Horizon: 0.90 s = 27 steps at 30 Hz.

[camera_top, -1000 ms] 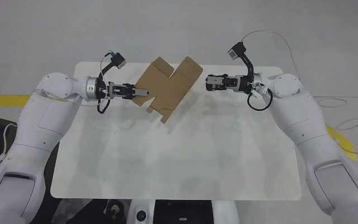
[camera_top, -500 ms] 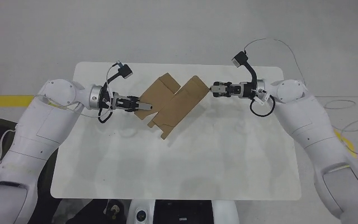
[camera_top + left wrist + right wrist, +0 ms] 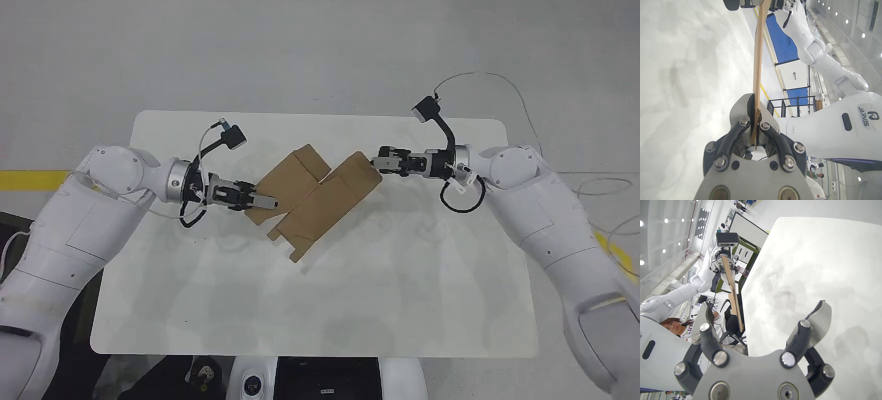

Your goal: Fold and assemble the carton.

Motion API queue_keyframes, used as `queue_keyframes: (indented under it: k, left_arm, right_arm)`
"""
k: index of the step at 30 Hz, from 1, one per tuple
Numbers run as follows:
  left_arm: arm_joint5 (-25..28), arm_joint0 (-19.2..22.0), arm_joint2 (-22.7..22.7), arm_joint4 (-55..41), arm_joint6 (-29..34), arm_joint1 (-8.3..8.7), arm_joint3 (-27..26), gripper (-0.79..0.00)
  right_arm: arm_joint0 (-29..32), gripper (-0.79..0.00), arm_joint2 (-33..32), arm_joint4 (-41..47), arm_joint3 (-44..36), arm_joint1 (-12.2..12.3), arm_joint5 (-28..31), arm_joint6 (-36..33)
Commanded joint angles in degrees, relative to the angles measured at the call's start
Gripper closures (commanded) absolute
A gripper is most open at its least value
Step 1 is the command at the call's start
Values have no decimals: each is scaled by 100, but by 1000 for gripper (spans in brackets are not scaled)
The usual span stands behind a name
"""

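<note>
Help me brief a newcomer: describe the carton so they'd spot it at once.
Find the white table; over its far half is the carton, a flat folded cardboard sheet. The left pincer is shut on one edge and the open right pincer is near the opposite corner. It is the only brown thing there.

White arms (image 3: 70, 235), grey black-linked left hand (image 3: 755, 107)
</note>
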State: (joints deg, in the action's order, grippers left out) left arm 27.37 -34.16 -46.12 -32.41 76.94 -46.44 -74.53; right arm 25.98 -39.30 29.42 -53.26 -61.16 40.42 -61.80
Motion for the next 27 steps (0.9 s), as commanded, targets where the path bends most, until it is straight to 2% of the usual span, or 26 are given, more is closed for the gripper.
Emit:
queue_keyframes:
  k: [1, 14, 27]
  left_arm:
    - [5, 16, 68, -50, -5, 12, -17, 0]
    - [39, 108, 454, -246, -39, 55, -84, 0]
    - [153, 260, 705, -319, -154, 69, 94, 0]
  right_arm:
    - [36, -785, -43, 35, -44, 10, -6, -124]
    - [155, -785, 137, 453, -550, -11, -254, -460]
    - [175, -785, 383, 767, -942, 55, -519, -727]
